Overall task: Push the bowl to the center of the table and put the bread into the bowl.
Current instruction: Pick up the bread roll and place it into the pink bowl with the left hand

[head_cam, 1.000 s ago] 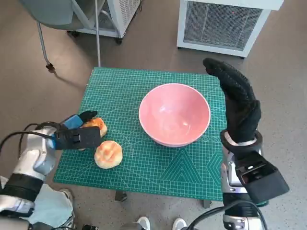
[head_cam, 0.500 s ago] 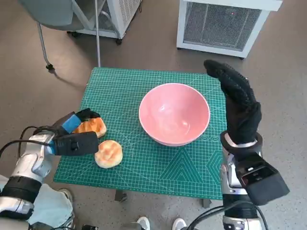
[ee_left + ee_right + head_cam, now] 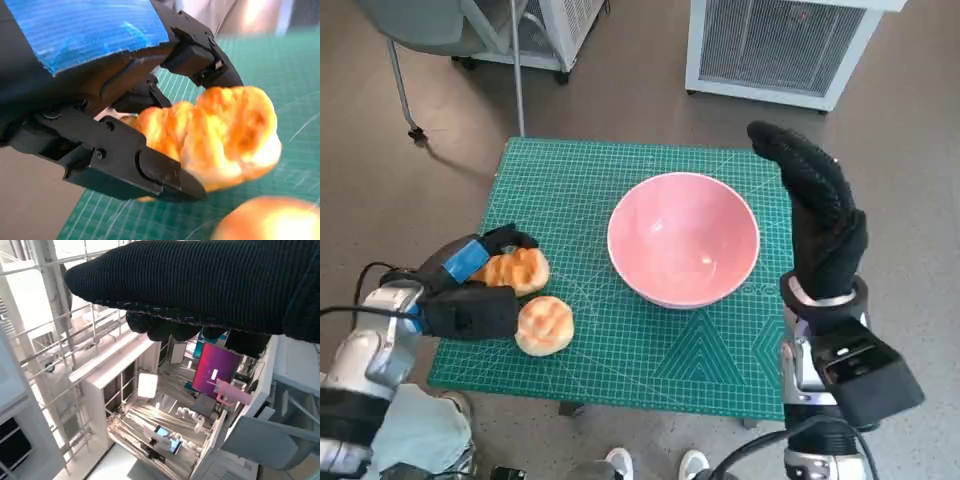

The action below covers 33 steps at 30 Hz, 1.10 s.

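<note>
A pink bowl (image 3: 683,238) stands empty near the middle of the green mat (image 3: 620,190). Two golden bread rolls lie at the mat's left edge. My left hand (image 3: 472,288) grips the farther roll (image 3: 515,270), which the left wrist view shows as the roll (image 3: 220,142) between the black fingers (image 3: 130,165). The nearer roll (image 3: 545,324) lies free beside it, the nearer roll (image 3: 265,220) also showing in the left wrist view. My right hand (image 3: 815,210) is raised above the mat's right edge, fingers stretched out and holding nothing, just right of the bowl.
A white slatted cabinet (image 3: 775,45) stands on the floor beyond the table. A chair's legs (image 3: 405,90) and another white unit (image 3: 545,30) are at the far left. Shoe tips (image 3: 655,465) show below the table's near edge.
My left hand has closed on the farther roll, lifting it slightly. The whole picture shifted a little. The right hand and bowl stay put.
</note>
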Tool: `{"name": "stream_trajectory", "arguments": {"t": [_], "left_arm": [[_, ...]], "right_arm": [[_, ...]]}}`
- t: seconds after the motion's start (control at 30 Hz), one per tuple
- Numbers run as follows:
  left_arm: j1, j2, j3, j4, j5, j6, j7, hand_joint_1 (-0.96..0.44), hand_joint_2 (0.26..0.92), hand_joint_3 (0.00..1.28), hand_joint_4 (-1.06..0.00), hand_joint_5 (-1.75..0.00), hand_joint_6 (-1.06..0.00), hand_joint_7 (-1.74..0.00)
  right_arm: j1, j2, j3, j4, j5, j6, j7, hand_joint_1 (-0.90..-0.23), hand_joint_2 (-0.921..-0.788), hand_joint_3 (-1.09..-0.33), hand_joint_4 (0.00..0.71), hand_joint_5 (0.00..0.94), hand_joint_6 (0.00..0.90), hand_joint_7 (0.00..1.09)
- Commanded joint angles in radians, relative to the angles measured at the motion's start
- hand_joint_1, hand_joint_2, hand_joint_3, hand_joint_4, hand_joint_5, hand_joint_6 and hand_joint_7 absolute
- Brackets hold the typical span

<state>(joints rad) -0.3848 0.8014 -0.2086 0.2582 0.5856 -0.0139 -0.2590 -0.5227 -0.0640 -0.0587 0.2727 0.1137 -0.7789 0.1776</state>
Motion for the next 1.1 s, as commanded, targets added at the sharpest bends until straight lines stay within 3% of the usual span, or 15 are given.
{"name": "stream_trajectory", "arguments": {"t": [0.03,0.33,0.67,0.77,1.1], "left_arm": [[0.006,-0.004,0.101,-0.179,-0.035,0.043,0.009,0.0,0.9,0.07,-0.73,-1.14,-0.66,-1.12],[-0.046,-0.085,0.167,-0.366,-0.034,0.096,0.034,0.0,0.901,0.06,-0.76,-1.12,-0.67,-1.11],[-0.181,-0.244,0.081,-0.428,0.024,0.051,0.115,0.0,0.902,0.05,-0.77,-1.07,-0.66,-1.15],[-0.29,-0.336,-0.03,-0.337,0.051,-0.035,0.139,0.0,0.912,0.05,-0.76,-1.07,-0.64,-1.17],[-0.436,-0.431,-0.165,-0.096,0.131,-0.11,0.14,0.0,0.909,0.05,-0.76,-1.18,-0.66,-1.05]], "right_arm": [[0.024,0.002,-0.001,0.009,-0.005,0.014,-0.006,-0.488,-0.921,-0.805,0.28,0.02,-0.001,0.71],[0.017,0.001,-0.003,0.028,0.0,0.01,-0.002,-0.488,-0.921,-0.804,0.28,0.021,-0.001,0.71],[0.002,0.0,-0.003,0.054,0.002,0.005,0.002,-0.477,-0.921,-0.804,0.281,0.022,-0.001,0.71],[0.002,-0.005,-0.002,0.049,0.007,0.009,0.008,-0.478,-0.921,-0.803,0.283,0.023,-0.001,0.71],[0.024,-0.024,-0.004,0.016,0.02,0.015,0.021,-0.495,-0.921,-0.798,0.283,0.024,-0.001,0.72]]}}
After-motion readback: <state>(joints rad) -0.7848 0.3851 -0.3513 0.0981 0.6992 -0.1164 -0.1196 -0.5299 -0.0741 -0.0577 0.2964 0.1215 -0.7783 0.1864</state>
